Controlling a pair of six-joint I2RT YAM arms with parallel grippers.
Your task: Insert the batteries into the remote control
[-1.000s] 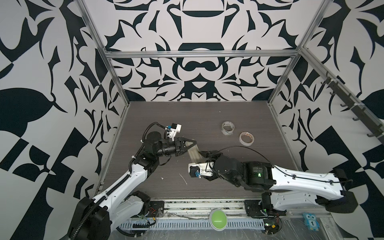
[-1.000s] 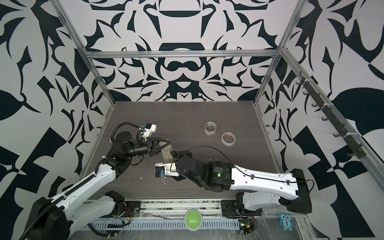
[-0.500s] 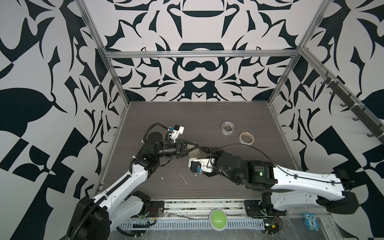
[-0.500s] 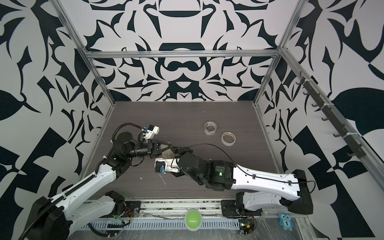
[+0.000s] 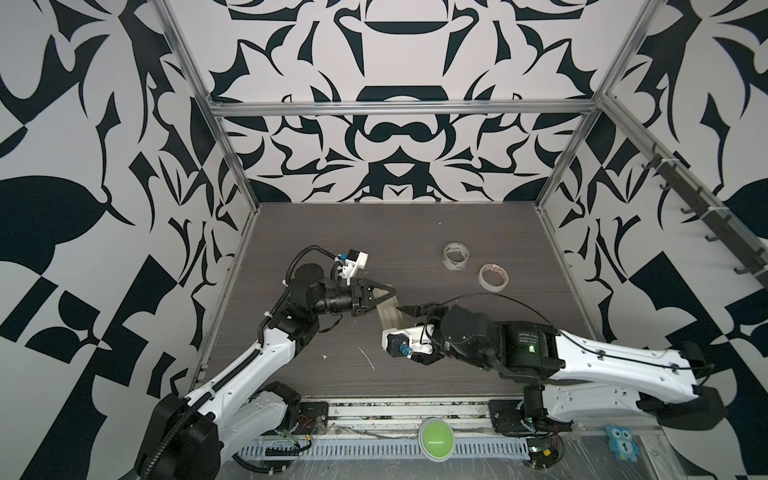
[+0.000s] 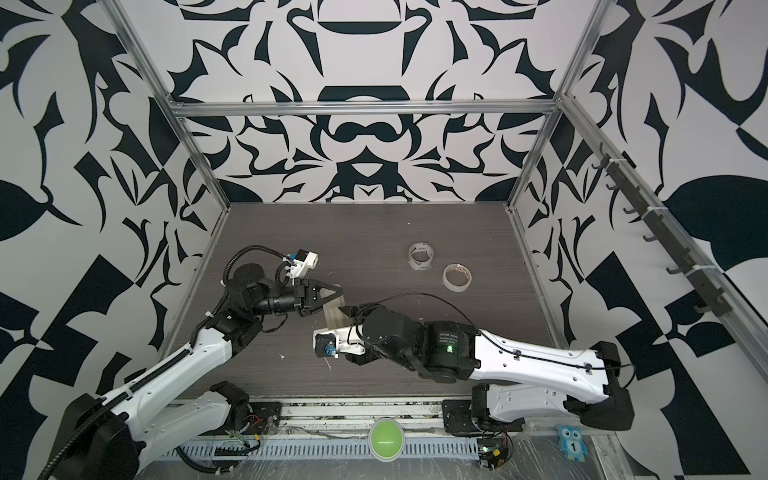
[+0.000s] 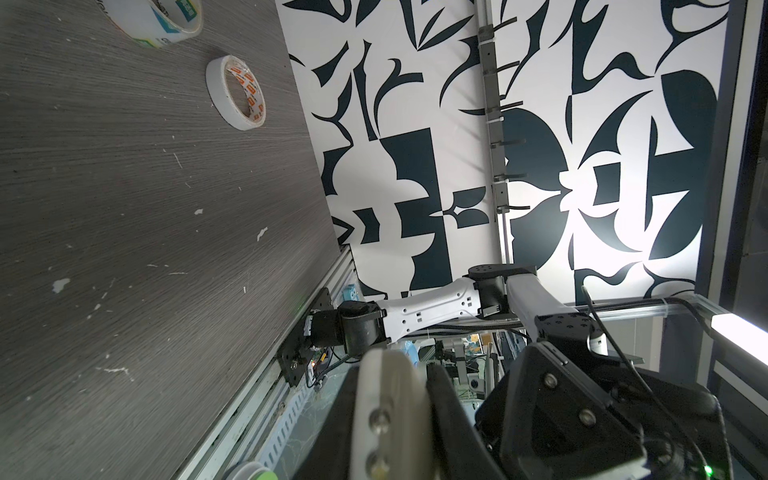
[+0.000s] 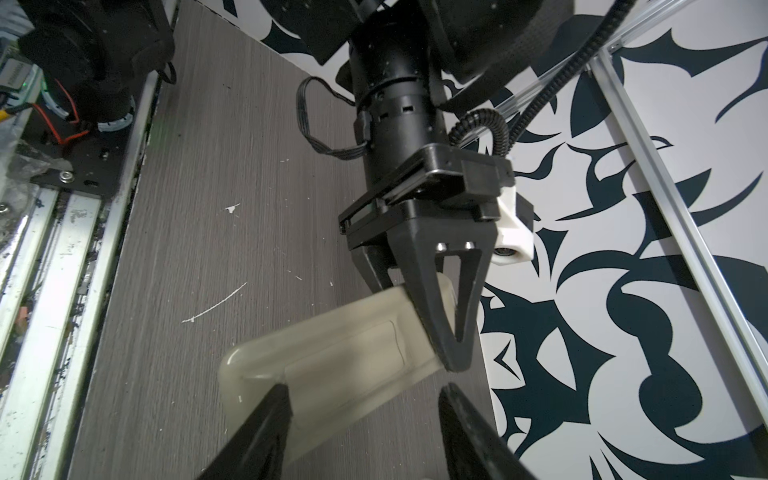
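Right wrist view, left tool (image 8: 419,328) clamping remote control (image 8: 332,357), wrist level, right tool (image 8: 361,392) jaws parted, just beside it.

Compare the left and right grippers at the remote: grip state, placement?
Grip: the left gripper is shut on one end of the remote control; the right gripper is open, holding nothing.
Placement: the left gripper's finger lies across the remote's pale back; the right gripper's fingers stand spread close to the remote, contact unclear.
Shared: black tapered fingers, meeting at the remote from opposite sides.
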